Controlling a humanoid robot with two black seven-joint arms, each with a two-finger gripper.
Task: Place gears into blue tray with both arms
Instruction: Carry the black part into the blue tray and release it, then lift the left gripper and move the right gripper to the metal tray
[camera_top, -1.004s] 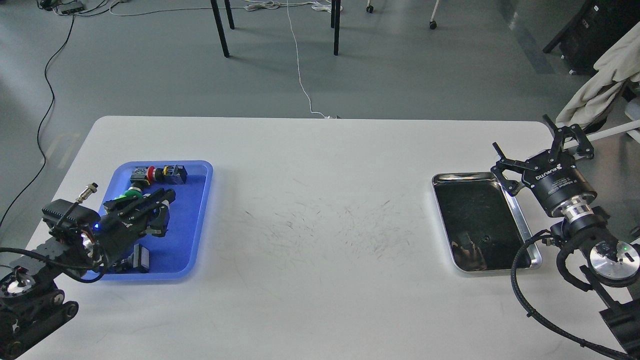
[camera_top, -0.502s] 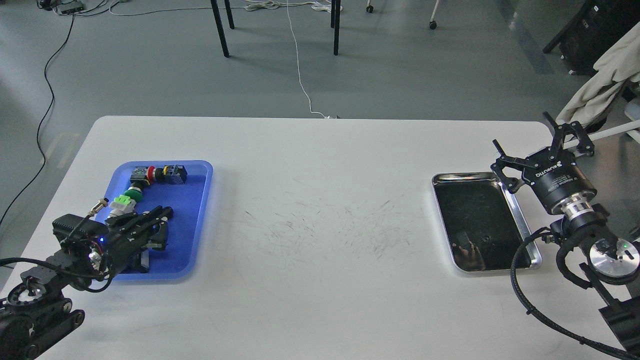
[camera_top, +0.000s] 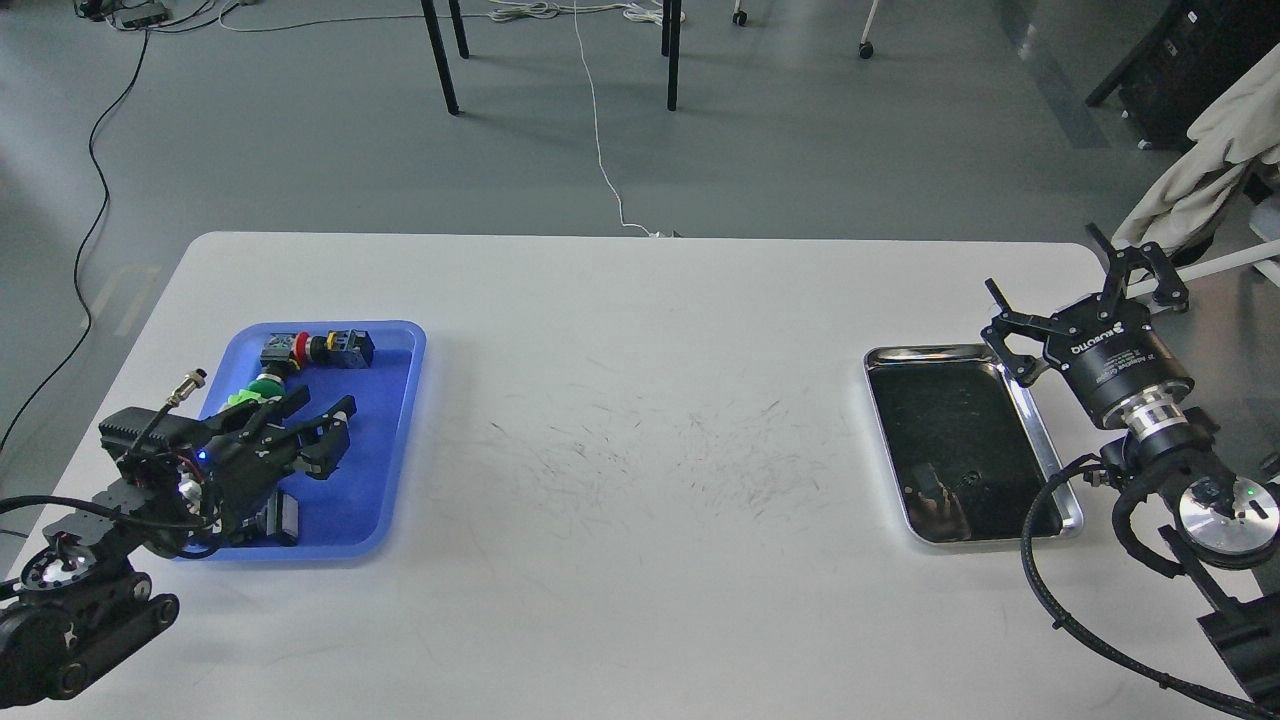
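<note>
The left gripper (camera_top: 320, 425) is held open over the blue tray (camera_top: 390, 470), fingers spread above the switches (camera_top: 315, 348). The right gripper (camera_top: 1085, 300) is held open just beyond the steel tray (camera_top: 1045, 460). No gear can be made out; one may be the speck in the steel tray. A switch could be knocked if the left gripper is lowered.

I get bright, even overhead light; the white scuffed surface (camera_top: 640, 520) looks sharp, shadows are soft, and the shiny steel tray (camera_top: 1050, 460) mirrors glare.
</note>
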